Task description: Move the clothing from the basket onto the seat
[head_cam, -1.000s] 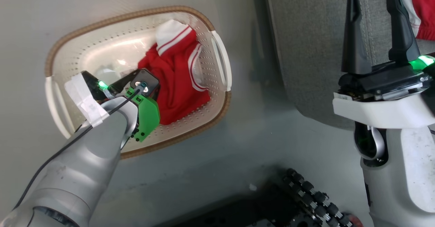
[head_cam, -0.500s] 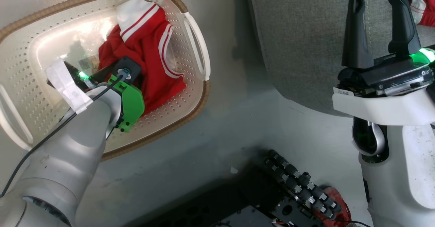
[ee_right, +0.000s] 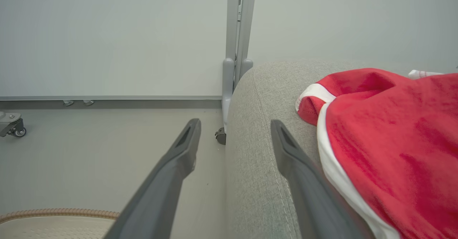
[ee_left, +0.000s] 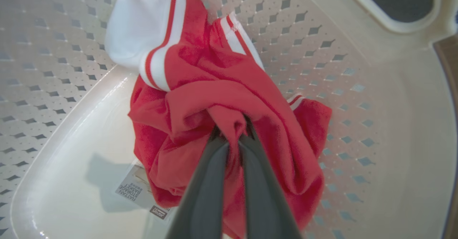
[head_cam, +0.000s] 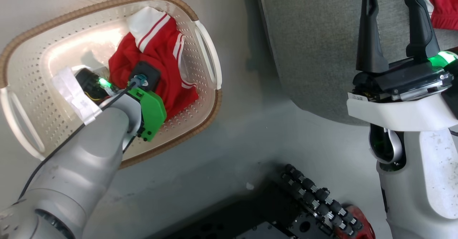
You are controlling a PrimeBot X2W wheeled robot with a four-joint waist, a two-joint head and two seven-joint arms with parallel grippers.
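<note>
Risk: only thin fold pinched by left hand [ee_left: 232,135], fingers closed on red garment [ee_left: 200,88] lying inside basket [head_cam: 209,103]. Cloth could be lost if lifted fast, or basket dragged along by snag. Left arm angled down into basket. Right hand [head_cam: 390,20] held spread, empty, at edge of seat [head_cam: 315,53], beside second garment [ee_right: 393,142] laid there.

Two red garments are counted: one red garment [ee_left: 200,99] in the single basket [head_cam: 32,88] and another red garment [ee_right: 393,142] on the single seat [ee_right: 257,160]. The basket has two white handles [head_cam: 209,58] and one paper label [ee_left: 136,190]. The robot shows two grippers, a left gripper [ee_left: 232,138] and a right gripper [ee_right: 235,123], each with two dark fingers [ee_right: 171,174], and there are two small caster wheels [ee_right: 14,130].
</note>
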